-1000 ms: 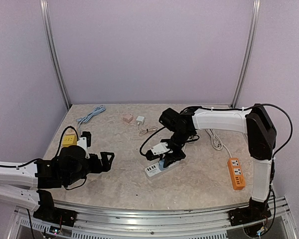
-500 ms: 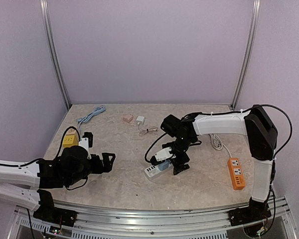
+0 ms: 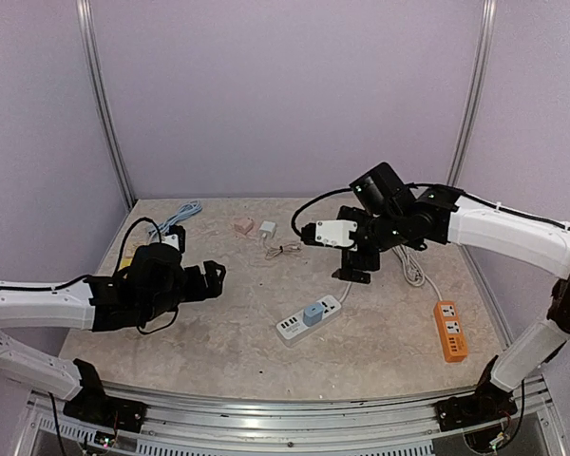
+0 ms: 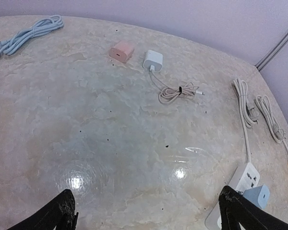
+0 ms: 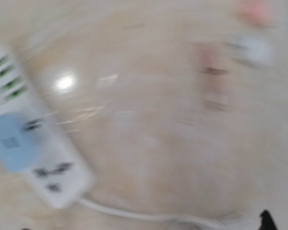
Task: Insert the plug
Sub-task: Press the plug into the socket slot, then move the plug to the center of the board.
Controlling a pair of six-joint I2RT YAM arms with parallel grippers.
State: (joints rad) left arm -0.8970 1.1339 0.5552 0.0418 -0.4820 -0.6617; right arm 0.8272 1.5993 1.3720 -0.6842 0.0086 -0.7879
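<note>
Hard to read: the right wrist view is motion-blurred. The blue plug on the white power strip comes through, plus the strip's cord, the blurred pink and white chargers and 1 dark fingertip in the bottom right corner. The plug's pins are hidden; its body sits flush on the strip, so it looks seated. The left wrist view cuts the white power strip and blue plug off at the lower edge, partly behind 1 finger. Markings on both strips are too small to read from the top.

Vs 1 s ago: the right gripper was down on the plug. Now it is lifted and pulled back toward the far right, well apart from the white power strip, jaws released and nothing in them. The blue plug stayed in the strip, which lies about where it was. The left gripper has moved further out over the table and its arm now partly hides the yellow item seen earlier. Its fingertips are spread wide, empty, above bare tabletop.

Count:
- 2 arms
- 2 strips: 1 white, 1 orange power strip
- 1 blue plug
- 2 loose chargers: pink charger, white charger
- 1 thin coiled cable on the white charger
- 1 blue-grey cable, far left
- 2 white cord bundles, right side
</note>
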